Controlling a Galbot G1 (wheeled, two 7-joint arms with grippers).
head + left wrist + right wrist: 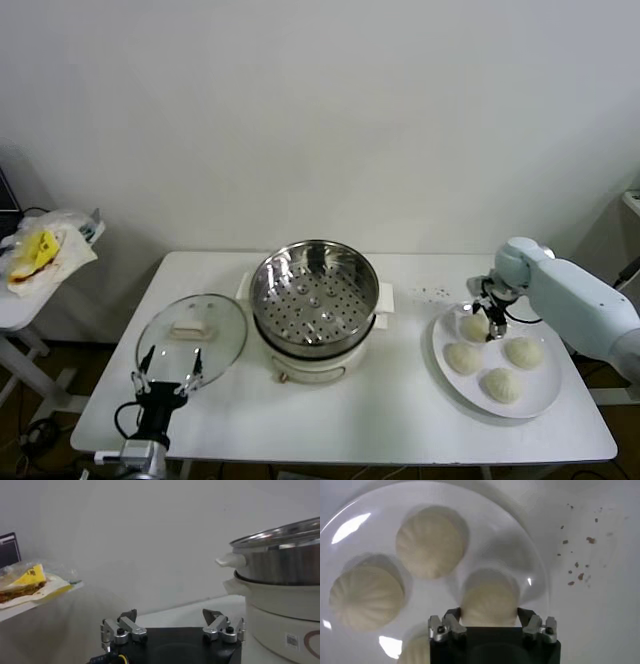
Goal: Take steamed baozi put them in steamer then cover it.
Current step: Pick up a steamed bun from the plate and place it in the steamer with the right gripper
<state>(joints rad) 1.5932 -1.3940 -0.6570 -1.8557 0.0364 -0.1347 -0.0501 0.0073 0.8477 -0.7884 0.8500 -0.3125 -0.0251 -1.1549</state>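
- Surroundings: I see a white table [330, 420] carrying three items: a round glass lid [192, 337] with a white knob at the robot's left, the steamer [315, 290] in the middle, and a white plate [535, 400] at the right. Dark crumbs [577, 565] lie on the tabletop just beside the plate. A side table at far left holds a clear bag with yellow contents [38, 255].
- Count: four steamed baozi [503, 384] lie on the plate; the steamer basket is empty and uncovered.
- Writing: a small code sticker [292, 640] sits on the cream pot base; I cannot read it.
- Right gripper [490, 322]: lowered over the plate's rear-left bun [490, 600], its fingers [447, 625] flanking that bun at a narrowed spread; I cannot tell whether they touch it.
- Left gripper [168, 372]: parked near the table's front left edge, over the lid's near rim, jaws spread wide and holding nothing.
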